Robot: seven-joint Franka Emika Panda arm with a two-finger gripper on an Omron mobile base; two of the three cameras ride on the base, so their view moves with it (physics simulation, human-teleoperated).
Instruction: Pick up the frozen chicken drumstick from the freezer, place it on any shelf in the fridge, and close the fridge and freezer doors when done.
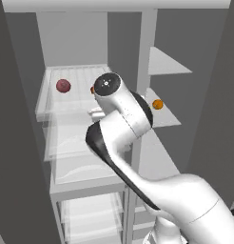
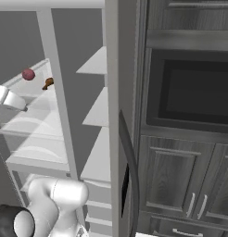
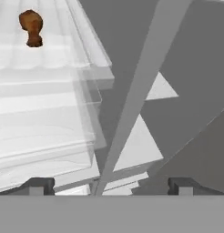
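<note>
Small lumpy brown chicken drumstick already lying on the see-through ribbed fridge shelf, at eleven o'clock from the gripper. Fingers spread wide, holding nothing. Could bump that shelf when pulling out.

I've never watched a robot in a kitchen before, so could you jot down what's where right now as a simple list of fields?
drumstick: brown piece lying on a clear shelf in the wider fridge compartment
red ball: on that same shelf, apart from the drumstick
orange thing: on a solid grey shelf in the narrower freezer
end effector: open, holding nothing, short of the drumstick
doors: both compartments stand open
freezer door handle: long dark bar
</note>
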